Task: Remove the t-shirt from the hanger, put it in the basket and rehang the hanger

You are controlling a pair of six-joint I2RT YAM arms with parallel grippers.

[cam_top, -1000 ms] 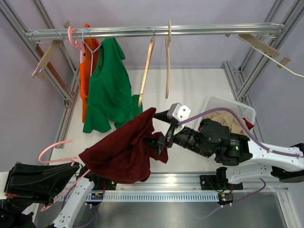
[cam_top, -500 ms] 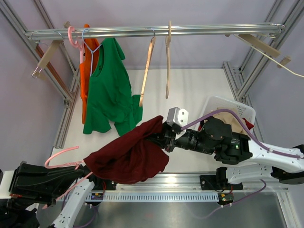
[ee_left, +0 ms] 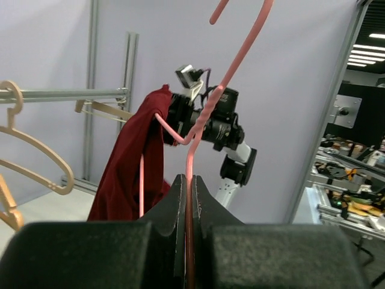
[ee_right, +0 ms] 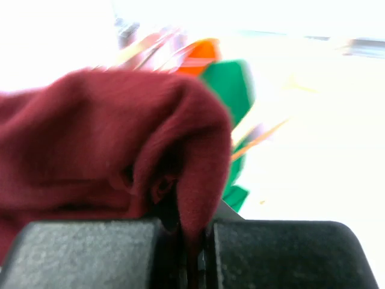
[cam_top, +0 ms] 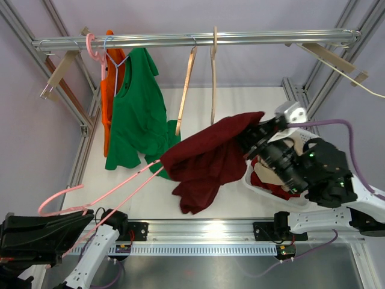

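– Maroon fabric between the fingers: is that what the right gripper (ee_right: 191, 241) has?
– Yes. Its jaws are pressed together on a fold of the t-shirt (ee_right: 90, 144), and the cloth bulges up right over them. In the top view the right gripper (cam_top: 255, 133) holds the t-shirt (cam_top: 207, 159) up off the counter (cam_top: 240, 102), with the rest of the cloth hanging down and away towards the left arm.
– And the left gripper (ee_left: 189, 198)?
– Clamped narrow on the pink hanger (ee_left: 198, 120), the wire running straight up out of the gap between its fingers. From the left gripper (cam_top: 90, 215) the hanger (cam_top: 114, 189) stretches out to the near edge of the shirt. The wrist view shows its far shoulder against the t-shirt (ee_left: 129, 162); I cannot tell whether it sits inside the cloth.
– What lies past the shirt?
– Beyond the right gripper, a green shirt (cam_top: 138, 114) and an orange garment (cam_top: 106, 102) hang from the metal rail (cam_top: 192, 40), with two bare wooden hangers (cam_top: 186, 90) beside them. Under the right arm sits a white basket (cam_top: 252, 182).
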